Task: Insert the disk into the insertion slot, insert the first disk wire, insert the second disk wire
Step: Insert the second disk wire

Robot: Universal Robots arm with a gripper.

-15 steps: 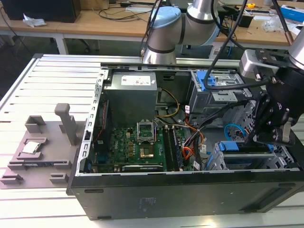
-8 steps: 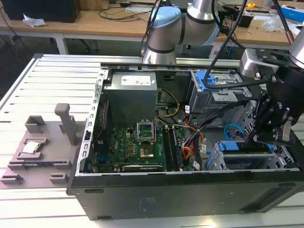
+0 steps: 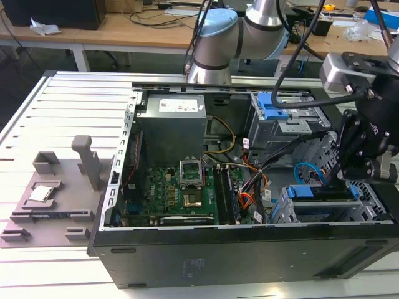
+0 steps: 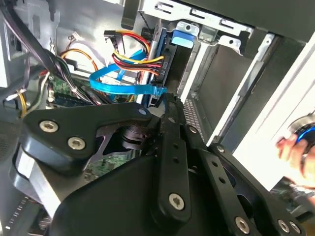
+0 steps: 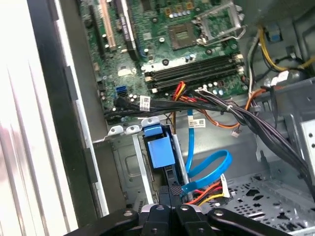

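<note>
Open PC case (image 3: pixel 249 249) on slatted worktop (image 3: pixel 62 112).
Disk (image 5: pixel 160 152): seated in insertion slot (image 3: pixel 324 212), case's front corner, blue carrier tab up.
Second disk wire (image 5: pixel 209 169): lt-blue loop, plug end at disk's connector edge.
First disk wire (image 5: pixel 209 194): orange-red, beside same edge.
Gripper (image 5: pixel 170 189): fingers narrow, pinched at lt-blue plug.
Grey fixture tray (image 3: pixel 50 199): worktop, right beside the case.

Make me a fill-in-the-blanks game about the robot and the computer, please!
1. The looping cable near the gripper is light ____.
2. The disk in the insertion slot sits in a carrier coloured ____.
3. In the exterior view, the computer case has its side ____, so the green motherboard shows.

Missing words: blue; blue; open
</note>
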